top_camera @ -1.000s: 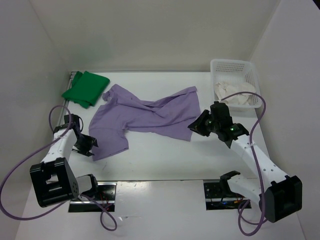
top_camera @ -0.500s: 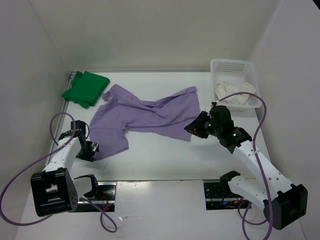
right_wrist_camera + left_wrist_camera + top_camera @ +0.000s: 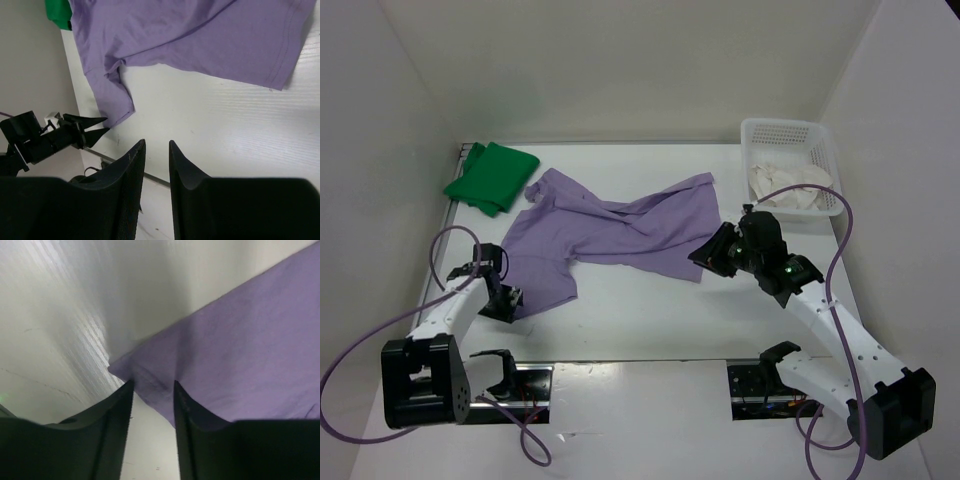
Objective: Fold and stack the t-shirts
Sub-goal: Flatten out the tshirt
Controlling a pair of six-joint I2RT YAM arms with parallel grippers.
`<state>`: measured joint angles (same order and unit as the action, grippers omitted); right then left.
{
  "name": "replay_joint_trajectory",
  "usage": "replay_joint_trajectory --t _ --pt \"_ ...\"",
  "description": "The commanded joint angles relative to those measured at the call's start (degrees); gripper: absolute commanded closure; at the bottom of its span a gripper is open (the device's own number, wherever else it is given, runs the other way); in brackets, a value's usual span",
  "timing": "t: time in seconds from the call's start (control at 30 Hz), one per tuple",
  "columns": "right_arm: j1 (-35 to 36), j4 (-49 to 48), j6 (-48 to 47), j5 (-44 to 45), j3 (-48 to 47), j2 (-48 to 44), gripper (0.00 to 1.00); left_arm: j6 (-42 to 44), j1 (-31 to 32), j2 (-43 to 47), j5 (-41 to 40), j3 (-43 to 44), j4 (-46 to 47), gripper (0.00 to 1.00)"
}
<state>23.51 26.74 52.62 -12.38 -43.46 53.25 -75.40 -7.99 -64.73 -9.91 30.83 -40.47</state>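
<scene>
top: lavender t-shirt (image 3: 620, 230) lies rumpled on the table (image 3: 640, 310), left end effector (image 3: 508, 298) at its near-left corner, right end effector (image 3: 700, 256) beside its right hem | left wrist: fingers (image 3: 112, 410) spread astride the corner, not pinching; closing may miss it | right wrist: spread, holding nothing; an uneven pull could bunch the cloth
</scene>
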Motion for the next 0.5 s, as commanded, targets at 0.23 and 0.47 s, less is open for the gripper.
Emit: replay_joint_trajectory --t 0.23,0.47 --pt "0.66 -0.29 0.11 4.9 -0.31 -0.52 0.65 -2.64 6.29 2.41 -4.84 -0.68 1.36 0.57" --pt "0.66 3.05 0.64 7.36 -1.54 -2.19 0.61 -5.54 9.92 7.5 -4.24 -1.91 1.45 0.5"
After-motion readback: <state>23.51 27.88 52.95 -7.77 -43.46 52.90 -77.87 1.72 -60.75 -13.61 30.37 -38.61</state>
